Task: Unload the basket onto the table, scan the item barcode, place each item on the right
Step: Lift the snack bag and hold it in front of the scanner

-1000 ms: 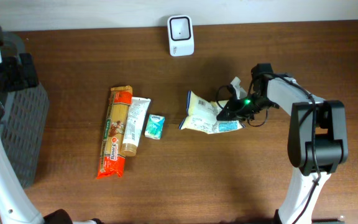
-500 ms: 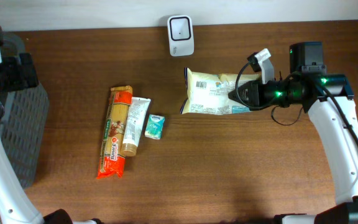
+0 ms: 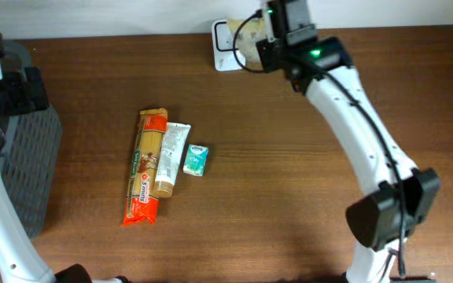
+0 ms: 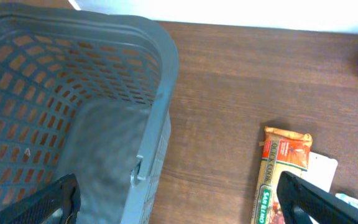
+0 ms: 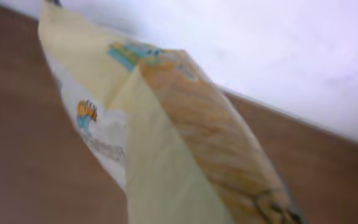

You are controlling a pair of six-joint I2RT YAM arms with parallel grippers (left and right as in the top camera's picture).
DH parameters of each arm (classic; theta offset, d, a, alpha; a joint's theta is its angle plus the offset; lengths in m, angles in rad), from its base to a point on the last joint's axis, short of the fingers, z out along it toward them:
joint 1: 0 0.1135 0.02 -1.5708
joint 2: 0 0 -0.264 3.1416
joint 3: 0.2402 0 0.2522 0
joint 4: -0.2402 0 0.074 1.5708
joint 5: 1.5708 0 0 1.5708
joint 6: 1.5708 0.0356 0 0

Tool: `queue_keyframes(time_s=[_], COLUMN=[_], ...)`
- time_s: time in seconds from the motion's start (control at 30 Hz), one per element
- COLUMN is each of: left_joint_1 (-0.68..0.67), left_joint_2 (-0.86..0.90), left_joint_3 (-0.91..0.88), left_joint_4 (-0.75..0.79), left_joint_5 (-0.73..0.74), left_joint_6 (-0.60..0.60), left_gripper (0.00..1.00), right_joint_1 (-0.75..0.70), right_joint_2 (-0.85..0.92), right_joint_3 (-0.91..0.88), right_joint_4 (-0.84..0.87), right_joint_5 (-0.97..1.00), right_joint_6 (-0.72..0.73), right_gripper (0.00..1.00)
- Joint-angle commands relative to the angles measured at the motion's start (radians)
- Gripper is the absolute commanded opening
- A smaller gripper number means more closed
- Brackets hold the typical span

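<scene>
Packet (image 3: 248,53) mostly under r. gripper (image 3: 263,45); scanner (image 3: 222,39) half-hidden

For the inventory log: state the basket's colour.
The basket is grey; the left wrist view shows it best.

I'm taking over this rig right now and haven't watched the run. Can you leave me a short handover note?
Left end effector: open, empty, by the grey basket.
Right end effector: shut on the pale yellow bag, held up at the white scanner at the table's back edge.
Done: bag picked up and brought to the scanner.
Left: whether the barcode faces the scanner or has read can't be seen, so confirm it. The pasta pack, tube and small teal box lie mid-table.
</scene>
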Motion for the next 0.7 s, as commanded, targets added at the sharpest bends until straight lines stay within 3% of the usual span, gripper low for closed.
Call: queue_keyframes(time_s=[0.0,0.27,0.47,0.57,0.67], left_joint_1=[0.005,0.005,0.005,0.005,0.005], left_joint_2=[0.000,0.000,0.000,0.000,0.001], left_joint_3=[0.003,0.003,0.003,0.003,0.003], left_joint_4=[0.003,0.003,0.003,0.003,0.003], left_joint_5=[0.008,0.008,0.008,0.008,0.008], left_joint_6=[0.012,0.012,0.012,0.012,0.012], left_gripper=[0.99,0.99,0.99,0.99,0.99], right_joint_1=[0.010,0.036,0.101,0.124,0.124], right_joint_2=[0.006,0.103,0.351,0.451,0.478], right_joint_3=[0.028,0.028,0.028,0.028,0.028], right_joint_4=[0.119,0.407,0.918,1.056,1.081], right_joint_5=[0.172,0.299,0.489,0.528,0.556], right_joint_6=[-0.176,-0.569,-0.996,-1.032,-1.032], right_gripper=[0.04,0.04,0.04,0.04,0.04])
